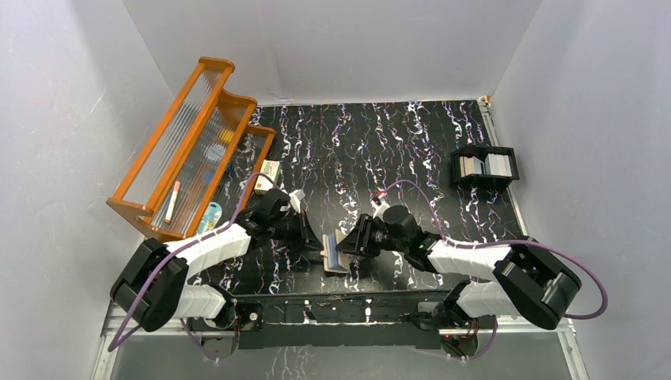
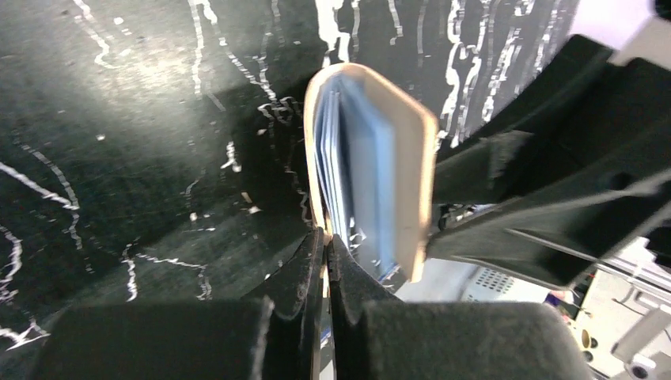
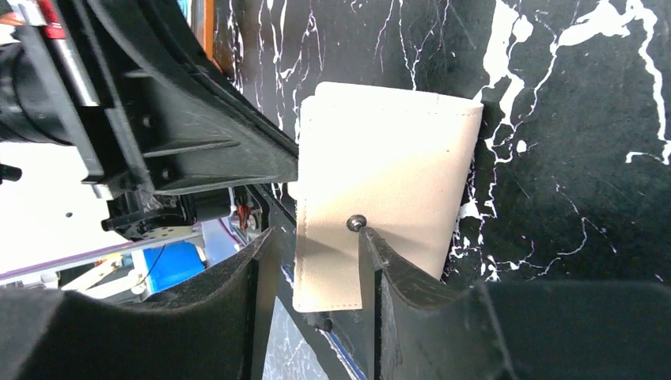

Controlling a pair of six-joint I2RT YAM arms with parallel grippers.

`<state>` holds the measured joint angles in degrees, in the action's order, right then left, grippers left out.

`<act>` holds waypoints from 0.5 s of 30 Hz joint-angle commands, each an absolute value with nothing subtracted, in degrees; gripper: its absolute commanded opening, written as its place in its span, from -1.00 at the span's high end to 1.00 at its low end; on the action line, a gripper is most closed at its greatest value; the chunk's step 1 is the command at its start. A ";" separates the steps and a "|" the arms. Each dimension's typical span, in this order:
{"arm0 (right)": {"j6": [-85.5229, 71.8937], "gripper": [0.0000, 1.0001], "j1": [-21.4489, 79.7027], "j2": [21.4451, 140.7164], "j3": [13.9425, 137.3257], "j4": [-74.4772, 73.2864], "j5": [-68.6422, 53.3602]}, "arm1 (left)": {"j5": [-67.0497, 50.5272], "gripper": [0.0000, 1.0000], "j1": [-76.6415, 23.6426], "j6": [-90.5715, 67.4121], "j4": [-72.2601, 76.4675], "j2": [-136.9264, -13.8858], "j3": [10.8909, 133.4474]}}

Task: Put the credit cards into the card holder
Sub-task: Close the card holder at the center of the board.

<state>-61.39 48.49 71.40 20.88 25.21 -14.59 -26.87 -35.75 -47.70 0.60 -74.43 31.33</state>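
The card holder [image 2: 415, 174] sits pinched between left jaws.

Orange rack [image 1: 186, 142], black tray [image 1: 484, 168], black marbled table [image 1: 356, 150]

My table [image 1: 356, 150] has a black top run through with white veins, and it fills the middle of the overhead view. At upper left an orange rack [image 1: 190, 134] with ribbed clear panels sits on it, slanting along the left edge. Just beside the rack's right end lies a small white box [image 1: 270, 170]. At upper right, well apart from both, stands a black compartment tray [image 1: 456, 169]. At lower centre the card holder [image 1: 335, 253] stands on edge, partly opened. I cannot tell whether its lower edge touches the top.
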 commanded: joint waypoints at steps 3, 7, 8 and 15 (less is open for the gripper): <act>-60.47 0.10 48.77 75.15 23.03 28.57 -15.64 | -34.39 1.00 -35.86 -51.76 8.35 -71.37 30.76; -60.02 0.10 48.78 74.69 21.68 26.37 -12.95 | -36.78 1.00 -35.86 -53.27 12.28 -71.18 30.40; -59.96 0.10 48.78 74.13 21.32 26.20 -12.51 | -37.72 1.00 -35.86 -53.97 14.08 -71.27 30.06; -58.45 0.13 48.70 70.86 20.75 21.87 -8.28 | -42.72 1.00 -35.88 -61.02 29.39 -73.99 25.66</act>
